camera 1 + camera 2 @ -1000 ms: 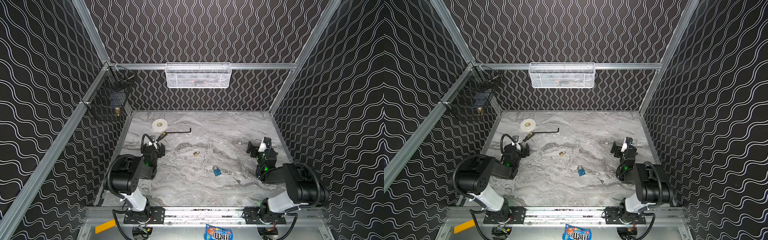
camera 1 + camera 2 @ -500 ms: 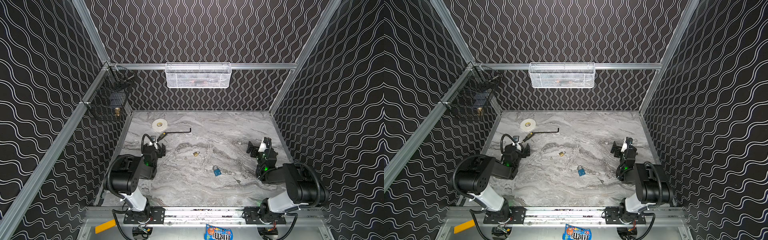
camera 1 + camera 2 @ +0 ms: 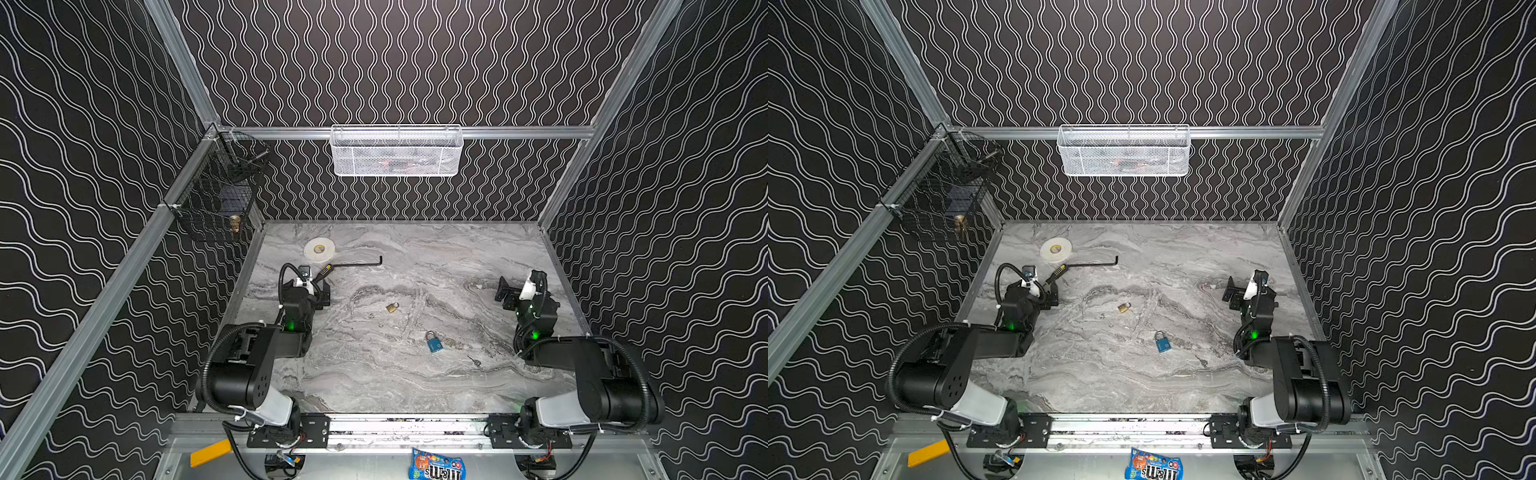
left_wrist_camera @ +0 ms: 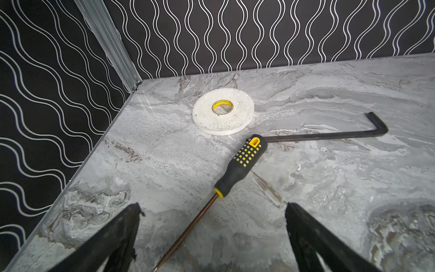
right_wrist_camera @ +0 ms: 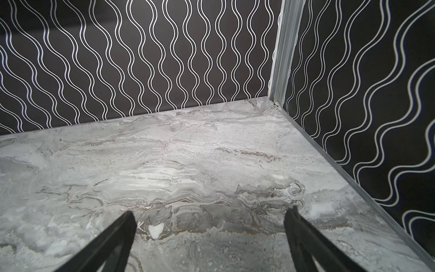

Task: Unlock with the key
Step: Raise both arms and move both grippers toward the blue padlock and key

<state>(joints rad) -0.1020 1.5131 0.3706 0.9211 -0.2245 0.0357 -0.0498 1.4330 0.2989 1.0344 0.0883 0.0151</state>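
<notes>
Across the grey marble-patterned tabletop (image 3: 415, 386), read as a clock face with twelve at the back wall, the blue padlock (image 3: 434, 343) lies flat at about five o'clock from the middle, seen in both top views; the small silver key (image 3: 473, 360) lies near it at its four o'clock, apart from it and touched by neither arm; whether the shackle is shut I cannot tell. A small brass padlock (image 3: 391, 307) sits near the middle, at the blue one's eleven o'clock.

The left gripper (image 4: 213, 206) hangs low at nine o'clock, released, jaws spread wide; between them runs only the thin shaft of a black-and-yellow-handled screwdriver (image 4: 240, 167), lying ungripped on the marble; the butt of its handle lies right at one end of a long black L-shaped hex key (image 4: 329, 134); a flat white roll of tape (image 4: 223, 114) with a yellow core rests just beyond, toward eleven o'clock. The right gripper (image 5: 211, 213) hovers at three o'clock, released too, jaws wide over bare marble, well apart from key and lock.

A white mesh basket (image 3: 397, 151) hangs on the back wall at twelve; a black wire basket (image 3: 216, 199) hangs on the side wall at ten; a blue candy bag (image 3: 434, 467) lies past the front rail at six.
</notes>
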